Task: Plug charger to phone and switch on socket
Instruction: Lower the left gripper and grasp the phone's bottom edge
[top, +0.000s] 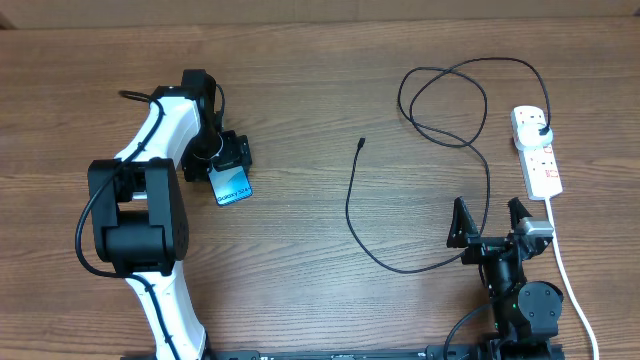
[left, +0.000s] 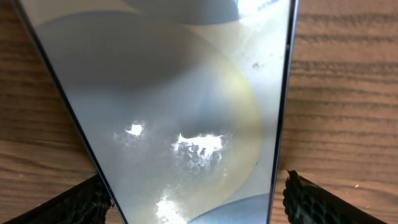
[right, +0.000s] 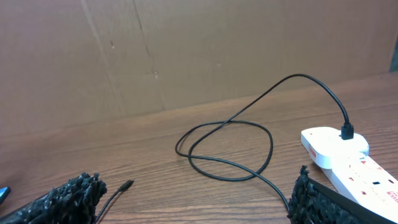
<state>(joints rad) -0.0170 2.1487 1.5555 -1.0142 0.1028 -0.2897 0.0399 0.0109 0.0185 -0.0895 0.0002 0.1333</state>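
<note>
Left gripper (left: 193, 196): my jaws are spread wide, straddling the phone across its width, one of my fingers (left: 68, 202) on each side of it.
Contact: a thin strip of wood shows between the phone's edge and one finger. On the other side the finger sits right at the edge, and I cannot tell if it touches.
Phone (top: 232, 186): it is on the left part of the bench (top: 300, 80), directly under my left gripper. Its light-blue screen faces up, and glare washes it out in my left wrist view.
Connector tip (top: 361, 143): it lies loose on the wood near the middle of the bench, well apart from the phone.
Charger (top: 348, 205): the thin black cable curves down from the tip, sweeps right past my right gripper, then loops at the back.
Right gripper (top: 490, 222): it is fully open and holds nothing. It is raised near the front edge, with the cable passing just beside it.
Plug (top: 541, 131): it is seated in the far outlet of the socket.
Socket (top: 543, 170): the white strip lies at the right side of the bench, its white cord (top: 565, 270) running toward the front.
</note>
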